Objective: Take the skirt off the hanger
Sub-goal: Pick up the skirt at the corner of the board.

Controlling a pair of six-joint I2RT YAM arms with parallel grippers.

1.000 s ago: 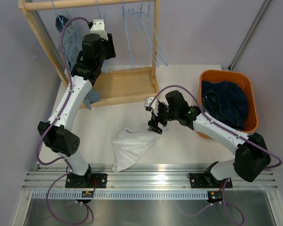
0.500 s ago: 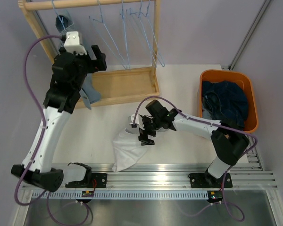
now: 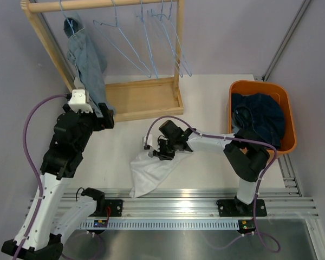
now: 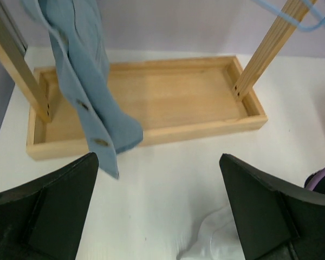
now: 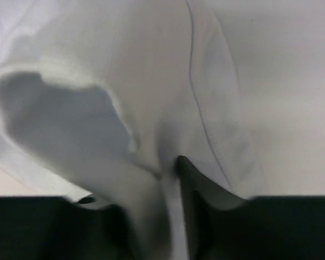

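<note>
**A:** Where is the skirt?

**B:** Off its hanger. The white skirt [image 3: 151, 170] lies crumpled on the table [image 3: 206, 103], in front of the wooden rack [image 3: 176, 54]. The right gripper [image 3: 161, 153] sits on its upper edge, pinching a raised fold of cloth.

**A:** And the other arm?

**B:** The left gripper [image 4: 158, 160] is spread wide and empty, near the rack's base.

**A:** How should the lift go?

**B:** I'd bite deep through the whole fold, then rise straight — so the hem clears the table without dragging.

**A:** Containers?

**B:** The rack's tray [image 3: 146, 103] has only the tail of a blue shirt [image 3: 86, 59] hanging over it. The orange basket [image 3: 260, 85] — far right — holds dark blue clothing [image 3: 257, 116].
</note>
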